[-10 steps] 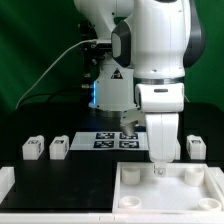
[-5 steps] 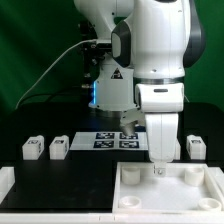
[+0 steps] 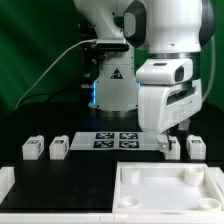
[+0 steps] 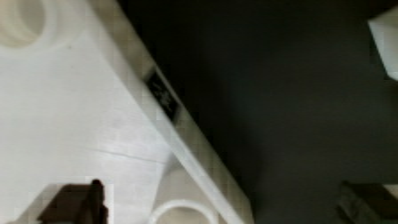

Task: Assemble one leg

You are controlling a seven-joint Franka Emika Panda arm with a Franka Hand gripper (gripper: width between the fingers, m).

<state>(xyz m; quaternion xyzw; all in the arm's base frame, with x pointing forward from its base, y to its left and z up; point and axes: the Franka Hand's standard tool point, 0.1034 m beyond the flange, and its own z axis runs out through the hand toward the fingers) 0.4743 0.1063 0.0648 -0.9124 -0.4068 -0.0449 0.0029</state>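
Several small white legs with tags stand in a row on the black table: two at the exterior view's left [image 3: 33, 148] [image 3: 59, 146], one at the right [image 3: 197, 146], and one [image 3: 173, 151] partly hidden just behind my fingers. My gripper [image 3: 166, 146] hangs just above the far edge of the large white tray [image 3: 150, 190]. In the wrist view my gripper [image 4: 217, 205] is open: the dark fingertips [image 4: 71, 200] stand wide apart with nothing held. Under them lie the tray's rim [image 4: 169, 125] and one round corner socket [image 4: 183, 213].
The marker board [image 3: 118, 139] lies on the table behind the tray, in front of the robot's base. A white rim [image 3: 6, 180] runs along the table's front left. Black table [image 4: 285, 90] fills most of the right side of the wrist view.
My gripper has risen out of the tray's far socket area and moved back toward the exterior view's right. The arm's upper part has swung right. The legs and tray have not moved.
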